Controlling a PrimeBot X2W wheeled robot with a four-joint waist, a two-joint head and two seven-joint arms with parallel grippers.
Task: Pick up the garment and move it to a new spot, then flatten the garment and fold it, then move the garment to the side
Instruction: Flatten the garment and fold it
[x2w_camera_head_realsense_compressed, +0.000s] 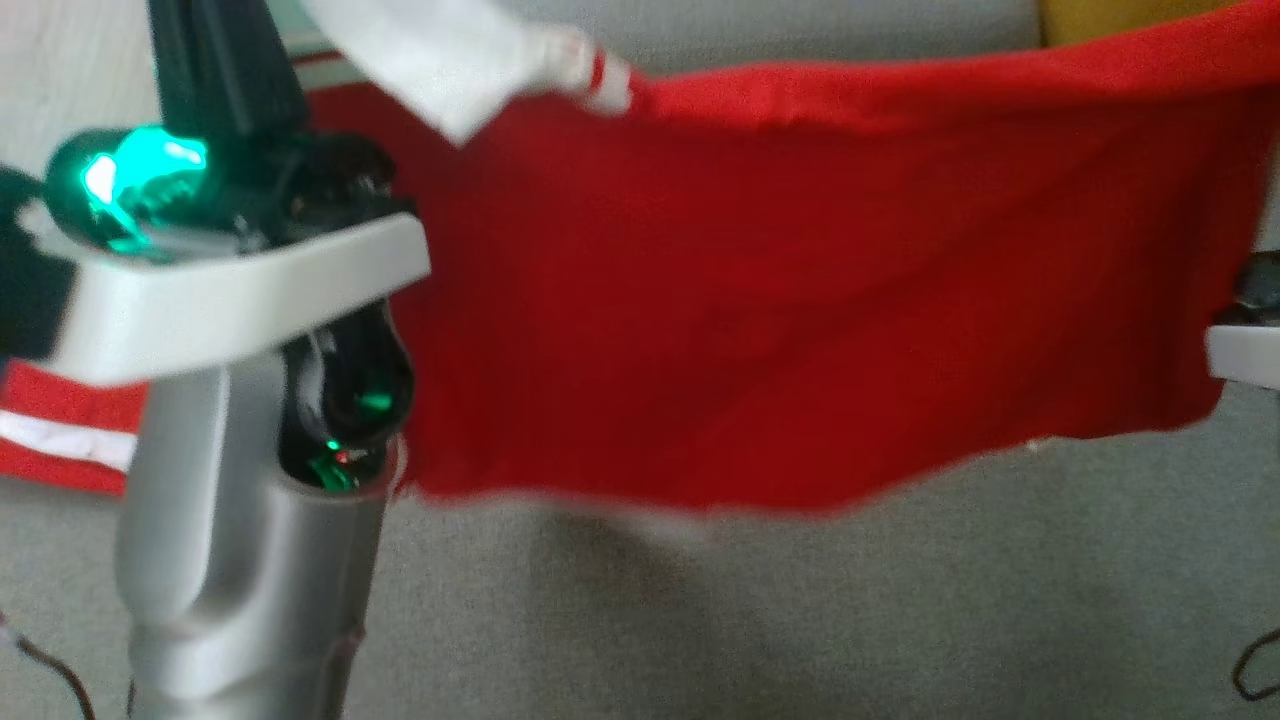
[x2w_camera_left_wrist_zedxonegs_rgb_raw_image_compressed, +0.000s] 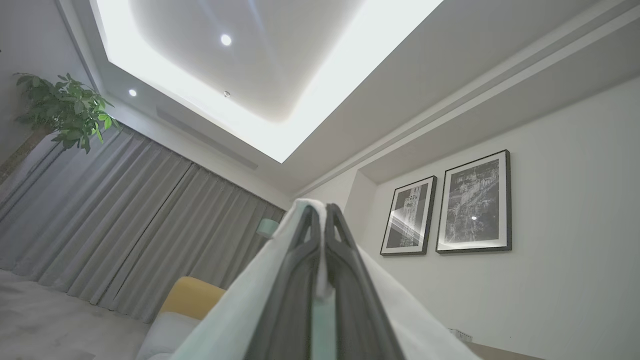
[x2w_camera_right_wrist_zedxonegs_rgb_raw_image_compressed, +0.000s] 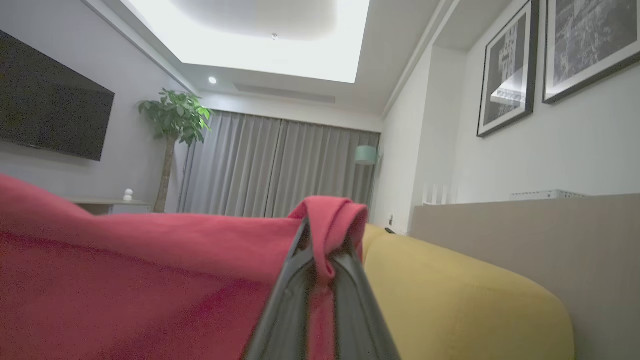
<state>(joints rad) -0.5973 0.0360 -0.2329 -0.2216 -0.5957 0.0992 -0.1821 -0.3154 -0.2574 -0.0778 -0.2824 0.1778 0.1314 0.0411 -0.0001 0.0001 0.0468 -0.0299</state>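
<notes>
We could read no text, label, brand or number anywhere. The two framed pictures (x2w_camera_left_wrist_zedxonegs_rgb_raw_image_compressed: 473, 202) on the wall showed grey patterns, too small and blurred for us to find lettering.

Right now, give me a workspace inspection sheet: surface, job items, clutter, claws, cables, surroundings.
surface: grey upholstery below the garment.
job's things: red garment held up, spread between both claws; white part at its left end.
clutter: red-and-white striped cloth at lower left; cannot tell if it belongs to the garment.
claws: left claw shut on white fabric; right claw shut on red edge.
cables: dark cable at lower right edge, another at lower left.
surroundings: yellow cushion, curtains, plant, framed pictures, TV.
</notes>
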